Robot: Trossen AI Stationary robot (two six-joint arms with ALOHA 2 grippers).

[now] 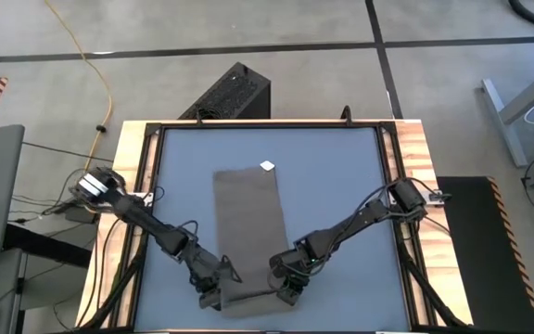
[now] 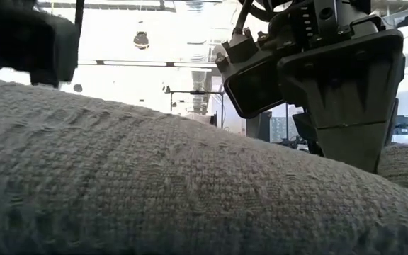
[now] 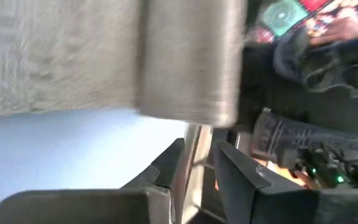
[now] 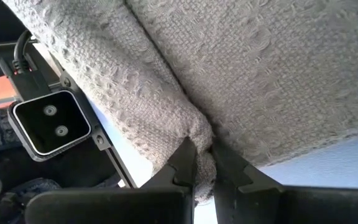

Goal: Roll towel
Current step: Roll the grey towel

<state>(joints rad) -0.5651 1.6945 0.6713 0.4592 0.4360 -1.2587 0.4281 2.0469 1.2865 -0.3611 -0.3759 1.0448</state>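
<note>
The grey-brown towel (image 1: 248,223) lies as a long strip on the blue table, with its white tag (image 1: 267,167) at the far end. Its near end is rolled into a thick roll (image 1: 248,299) that rests on the table and fills the low view (image 2: 154,184). My right gripper (image 4: 202,168) is shut on the roll's right end. My left gripper (image 3: 197,168) is nearly shut just off the roll's left end (image 3: 188,93), with nothing between its fingers. It shows in the high view near the table's near edge (image 1: 213,297). My right gripper pinches the corner of the roll's right end (image 4: 197,140) between its two fingertips. The fingers slant down at it from the table's right and far side. The roll lies on the table, and the flat part of the towel runs away from it toward the far edge.
The blue mat (image 1: 332,186) has free room on both sides of the towel, inside a black and wooden frame (image 1: 406,186). The near edge lies close behind both grippers. A black box (image 1: 235,93) sits on the floor beyond the far edge.
</note>
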